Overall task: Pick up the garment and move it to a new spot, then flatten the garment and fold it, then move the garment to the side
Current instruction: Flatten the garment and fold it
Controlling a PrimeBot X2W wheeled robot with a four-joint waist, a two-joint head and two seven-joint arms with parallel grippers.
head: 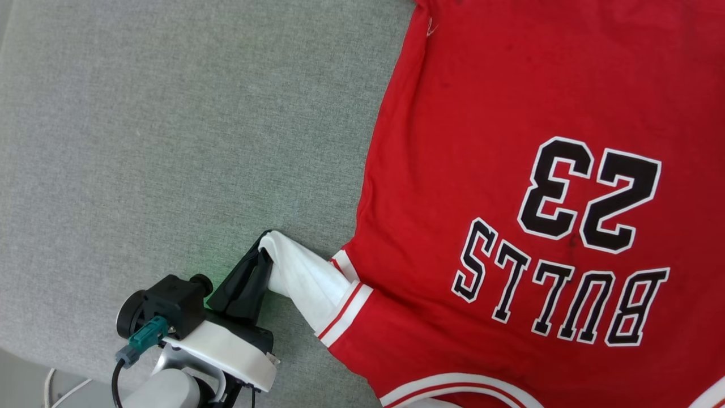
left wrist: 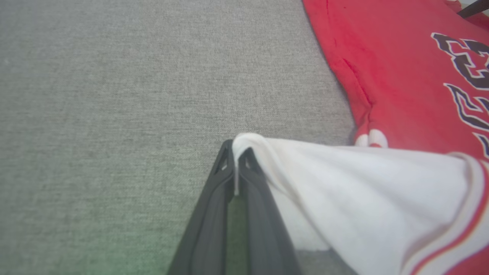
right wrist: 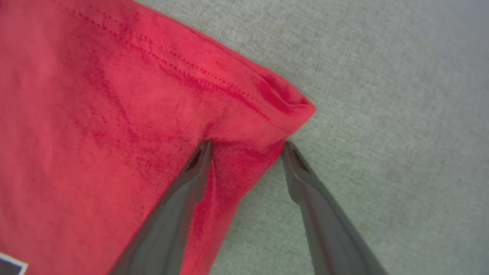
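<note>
Left fingers (left wrist: 225, 179) clamped on the tip of the white sleeve (left wrist: 344, 183), drawing it out sideways from the garment (head: 481, 113). Likely flattening the sleeve before the fold. Garment lies spread flat just past the fingertips, on the grey fabric surface (head: 170, 141). Right fingers (right wrist: 191, 179) apart, straddling the red hem corner (right wrist: 290, 103): one tip on cloth, one beside it, nothing gripped. Readable print: "BULLS", "23", upside down in the head view.
</note>
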